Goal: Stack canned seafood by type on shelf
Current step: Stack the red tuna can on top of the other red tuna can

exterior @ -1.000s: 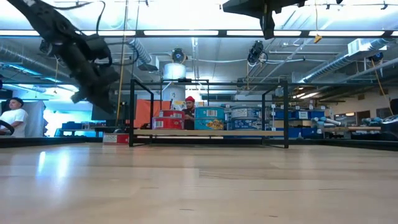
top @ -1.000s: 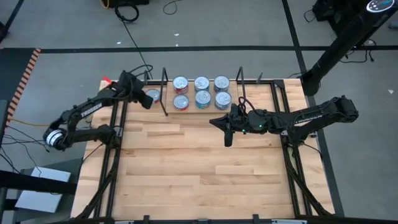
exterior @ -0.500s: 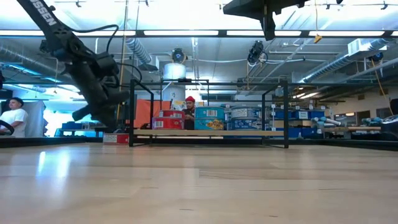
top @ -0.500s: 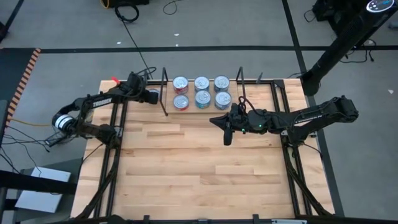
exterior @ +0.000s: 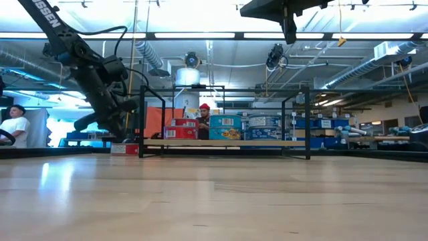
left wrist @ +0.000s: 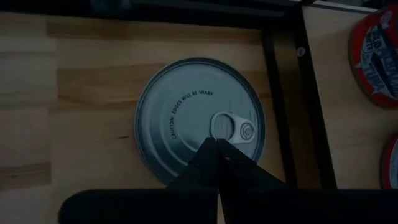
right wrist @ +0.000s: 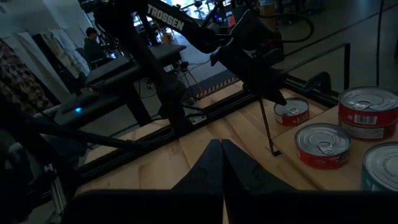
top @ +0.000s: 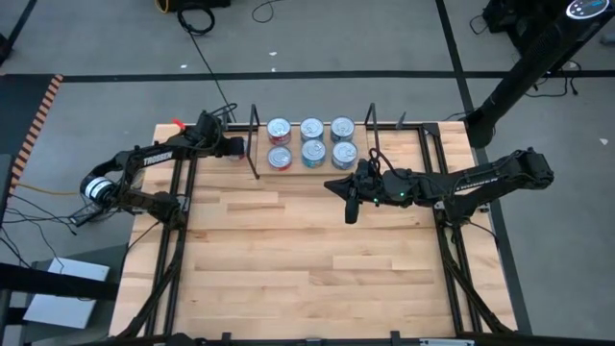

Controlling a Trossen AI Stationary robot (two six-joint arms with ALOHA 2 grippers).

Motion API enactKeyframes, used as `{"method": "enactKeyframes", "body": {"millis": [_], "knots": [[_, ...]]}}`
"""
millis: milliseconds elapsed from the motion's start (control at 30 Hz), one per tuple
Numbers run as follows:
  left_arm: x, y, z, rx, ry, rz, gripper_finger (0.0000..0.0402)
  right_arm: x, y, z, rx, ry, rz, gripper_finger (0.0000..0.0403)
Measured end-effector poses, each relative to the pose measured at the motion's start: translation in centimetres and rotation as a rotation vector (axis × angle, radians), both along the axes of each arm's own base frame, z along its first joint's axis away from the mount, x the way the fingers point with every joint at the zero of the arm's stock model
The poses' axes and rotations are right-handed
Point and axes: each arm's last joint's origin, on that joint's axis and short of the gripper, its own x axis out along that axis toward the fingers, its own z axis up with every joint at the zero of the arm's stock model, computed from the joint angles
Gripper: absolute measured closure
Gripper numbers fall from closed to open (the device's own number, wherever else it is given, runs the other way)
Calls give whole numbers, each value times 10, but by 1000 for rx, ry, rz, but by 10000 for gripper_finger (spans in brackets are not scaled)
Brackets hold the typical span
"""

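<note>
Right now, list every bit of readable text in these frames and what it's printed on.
"CAUTION: EDGES WILL BE SHARP": on the silver lid of the tin under the left gripper.
"TROSSEN": on the left arm, in the right wrist view.
"SSEN": cut-off lettering on the left arm, low view.
Labels on the shelf tins: too blurred to read.

Grey floor (top: 317, 38) all around, crossed by dark tape lines (top: 288, 75), with black cables (top: 207, 19) trailing along the far edge. A striped orange-and-black strip (top: 36, 115) runs down the left side. In the level view, long ceiling lights (exterior: 194, 35) glow bright over silver ducts (exterior: 150, 57) and pipes. A person in a white shirt (exterior: 13, 126) sits at far left, and another in a red cap (exterior: 204, 110) stands far back. Blue-fronted benches (exterior: 348, 140) line the right side. The butcher-block tabletop (top: 307, 259) sits in a black frame (top: 168, 259).
</note>
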Motion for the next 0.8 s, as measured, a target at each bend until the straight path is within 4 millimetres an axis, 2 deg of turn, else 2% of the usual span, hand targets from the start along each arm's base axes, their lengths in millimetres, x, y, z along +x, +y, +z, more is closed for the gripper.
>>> {"method": "enactKeyframes", "body": {"millis": [367,533,800], "knots": [[0,0,-1,-7,5,18,401,0,0,0,-2,2,1,401],[1,-5,-3,-16,54,-89,401,0,1,0,0,1,3,401],[0,-12,-3,-46,154,-366,401,0,1,0,1,1,7,401]]}}
